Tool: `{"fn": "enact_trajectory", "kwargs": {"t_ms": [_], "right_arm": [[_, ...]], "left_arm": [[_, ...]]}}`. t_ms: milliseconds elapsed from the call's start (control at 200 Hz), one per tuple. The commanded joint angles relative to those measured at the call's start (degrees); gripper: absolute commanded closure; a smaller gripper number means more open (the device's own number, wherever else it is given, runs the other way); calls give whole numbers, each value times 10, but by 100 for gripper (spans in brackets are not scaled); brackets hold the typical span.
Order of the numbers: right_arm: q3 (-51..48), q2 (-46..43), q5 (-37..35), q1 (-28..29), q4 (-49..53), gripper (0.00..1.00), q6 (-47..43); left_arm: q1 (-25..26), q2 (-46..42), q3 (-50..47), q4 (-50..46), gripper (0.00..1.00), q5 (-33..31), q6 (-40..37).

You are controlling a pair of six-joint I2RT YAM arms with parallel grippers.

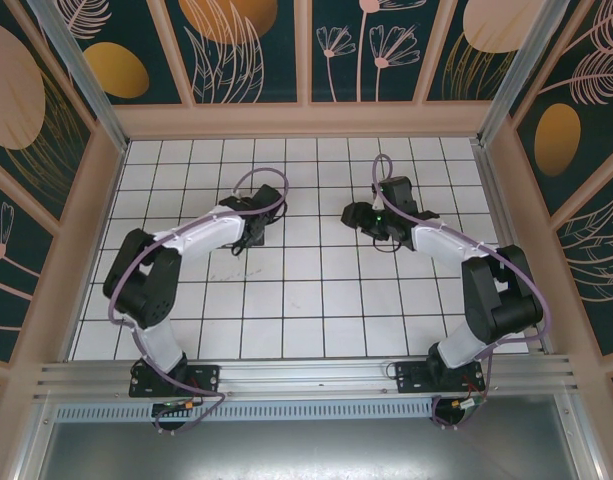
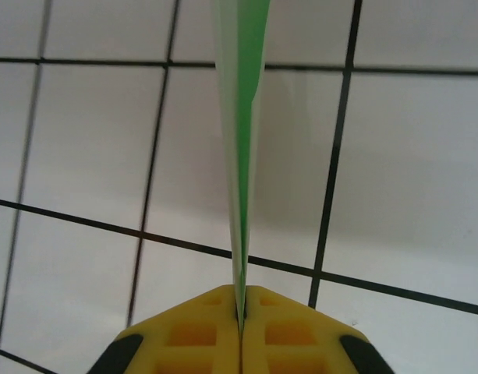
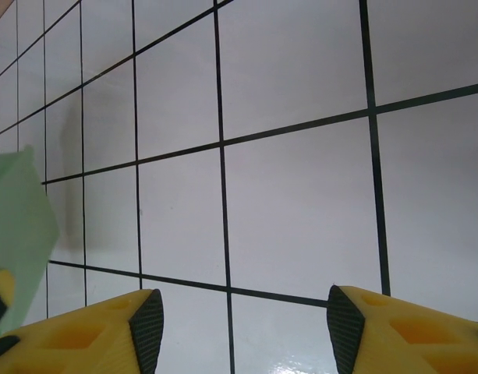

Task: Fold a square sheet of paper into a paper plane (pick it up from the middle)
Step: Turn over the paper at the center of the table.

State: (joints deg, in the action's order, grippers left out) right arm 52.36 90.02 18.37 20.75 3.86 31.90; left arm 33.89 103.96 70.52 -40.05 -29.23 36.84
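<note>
My left gripper [image 2: 242, 300] is shut on the pale mint-green paper [image 2: 242, 117]. The paper is folded flat, seen edge-on, and rises straight up from between the yellow fingers above the white grid table. In the top view this gripper [image 1: 246, 238] hangs left of the table's centre. The same green paper [image 3: 16, 230] shows as a pointed flap at the left edge of the right wrist view. My right gripper [image 3: 242, 312] stands open over bare tiles with nothing between its pads, a short way to the right of the paper. From above it [image 1: 350, 214] faces the left gripper across a gap.
The white tiled table [image 1: 306, 300] is boxed in by wooden walls [image 1: 306, 120] at the back and both sides. An aluminium rail [image 1: 306, 375] runs along the near edge, where both arm bases are bolted.
</note>
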Motion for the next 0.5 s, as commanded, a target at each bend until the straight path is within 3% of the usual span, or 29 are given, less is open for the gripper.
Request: {"fn": "enact_trajectory", "kwargs": {"t_ms": [0, 210, 310, 495], "right_arm": [[-22, -22, -14, 5, -10, 41, 10], [-38, -15, -1, 11, -40, 42, 18], [-34, -1, -4, 39, -58, 45, 15], [17, 66, -39, 143, -91, 59, 23]], "left_arm": [[6, 36, 11, 28, 84, 42, -12], [4, 17, -9, 133, 47, 179, -33], [-10, -10, -17, 159, 32, 205, -30], [-66, -83, -68, 194, 19, 213, -1]]}}
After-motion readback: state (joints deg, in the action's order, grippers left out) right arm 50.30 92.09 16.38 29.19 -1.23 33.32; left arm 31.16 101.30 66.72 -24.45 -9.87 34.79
